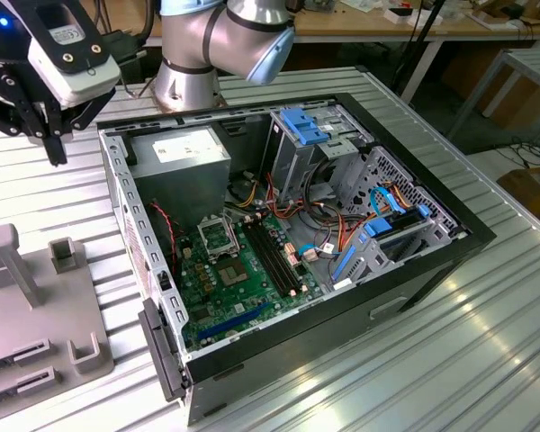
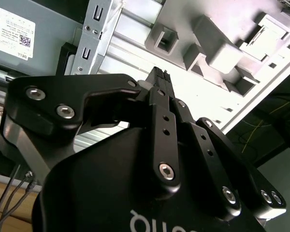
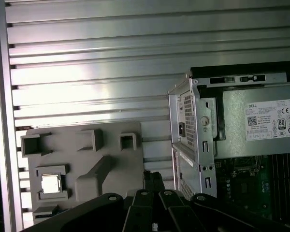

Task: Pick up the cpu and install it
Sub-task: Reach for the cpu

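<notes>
The cpu (image 3: pixel 50 183), a small silvery square, lies flat in a pocket of the grey fixture plate (image 3: pixel 111 166) in the first wrist view. My gripper (image 3: pixel 152 178) hangs well above the table between that plate and the open computer case (image 1: pixel 297 225), with its black fingers (image 2: pixel 160 104) closed together and nothing between them. In the exterior view the gripper (image 1: pixel 56 148) is high at the exterior view's left, beside the case's rear corner. The metal-framed socket (image 1: pixel 218 236) sits on the green motherboard (image 1: pixel 252 279) inside the case.
The power supply (image 1: pixel 182 153), blue drive brackets (image 1: pixel 310 126) and loose cables (image 1: pixel 342 234) crowd the case around the motherboard. Raised blocks and slots (image 1: pixel 9 261) stand on the fixture plate. The ribbed metal table (image 1: pixel 432 360) runs all around.
</notes>
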Tool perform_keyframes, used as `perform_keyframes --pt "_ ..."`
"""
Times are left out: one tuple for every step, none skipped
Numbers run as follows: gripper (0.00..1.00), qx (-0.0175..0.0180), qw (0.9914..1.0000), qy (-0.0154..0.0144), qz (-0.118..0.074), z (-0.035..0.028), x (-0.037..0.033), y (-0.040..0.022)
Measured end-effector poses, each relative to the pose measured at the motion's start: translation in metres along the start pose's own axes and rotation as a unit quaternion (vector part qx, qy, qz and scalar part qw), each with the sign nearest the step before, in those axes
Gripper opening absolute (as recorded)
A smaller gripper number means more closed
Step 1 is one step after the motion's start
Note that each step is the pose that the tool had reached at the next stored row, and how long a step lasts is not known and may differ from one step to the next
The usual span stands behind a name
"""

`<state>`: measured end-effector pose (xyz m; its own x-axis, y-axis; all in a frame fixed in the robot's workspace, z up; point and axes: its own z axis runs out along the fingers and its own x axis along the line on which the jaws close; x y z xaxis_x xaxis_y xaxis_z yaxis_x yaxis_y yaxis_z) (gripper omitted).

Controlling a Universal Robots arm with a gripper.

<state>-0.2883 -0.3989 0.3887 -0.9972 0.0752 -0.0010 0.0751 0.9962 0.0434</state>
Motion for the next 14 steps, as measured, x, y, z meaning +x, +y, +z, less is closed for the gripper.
perform_keyframes --pt "0.11 0.0000 1.00000 0.0001 0.000 0.0001 0.0011 -0.0001" --pt "0.11 0.0000 1.00000 0.0002 0.000 0.0001 0.0025 -0.0002" --pt "0.11 0.0000 1.00000 0.0003 0.000 0.0001 0.0037 -0.0003" --pt "0.11 0.0001 1.00000 0.0004 0.000 0.0001 0.0048 -0.0004" --pt "0.11 0.0001 1.00000 0.0005 0.000 0.0002 0.0060 -0.0005" --pt "0.11 0.0000 1.00000 0.0006 0.000 0.0003 0.0077 -0.0006" --pt "0.11 0.0000 1.00000 0.0007 0.000 0.0003 0.0088 -0.0007" --pt "0.11 0.0001 1.00000 0.0008 0.000 0.0003 0.0100 -0.0008" --pt "0.11 0.0001 1.00000 0.0010 0.000 0.0004 0.0115 -0.0009" --pt "0.11 0.0001 1.00000 0.0011 0.000 0.0004 0.0125 -0.0009" --pt "0.11 0.0001 1.00000 0.0011 0.000 0.0005 0.0141 -0.0011" --pt "0.11 0.0001 1.00000 0.0012 0.000 0.0005 0.0151 -0.0012" --pt "0.11 0.0001 1.00000 0.0014 0.000 0.0005 0.0166 -0.0013" --pt "0.11 0.0001 1.00000 0.0015 0.000 0.0006 0.0178 -0.0014"
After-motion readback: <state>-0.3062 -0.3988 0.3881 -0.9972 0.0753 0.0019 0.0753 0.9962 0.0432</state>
